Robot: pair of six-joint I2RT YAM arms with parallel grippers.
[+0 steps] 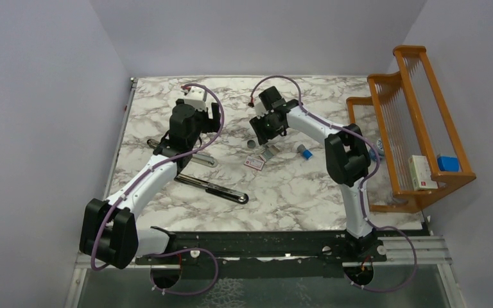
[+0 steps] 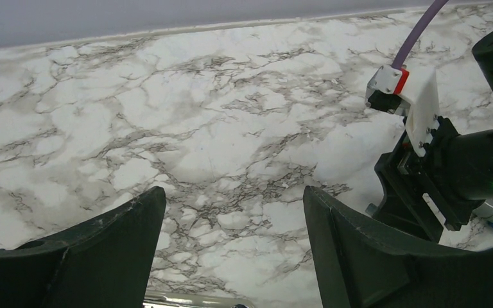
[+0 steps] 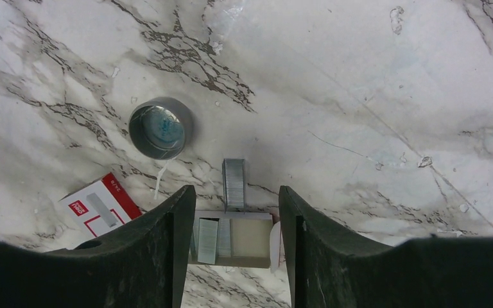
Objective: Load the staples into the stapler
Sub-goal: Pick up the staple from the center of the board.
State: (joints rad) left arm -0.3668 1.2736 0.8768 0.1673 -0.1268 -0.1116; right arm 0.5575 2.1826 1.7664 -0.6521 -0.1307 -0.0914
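Only the right wrist view shows the staples (image 3: 233, 183) up close, between the spread-apart fingers of the right gripper (image 3: 237, 192).

YAM pair: white links, black joints.
Left arm (image 1: 142, 183) and right arm (image 1: 311, 122) each carry a purple cable (image 2: 419, 32); left gripper (image 2: 231, 199) and right gripper (image 3: 237, 192) have matte black, scuffed fingers (image 3: 135, 256).

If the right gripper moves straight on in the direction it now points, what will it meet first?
Most likely the loose strip of staples, which lies framed between the open fingers of the right gripper. The depth is hard to judge.
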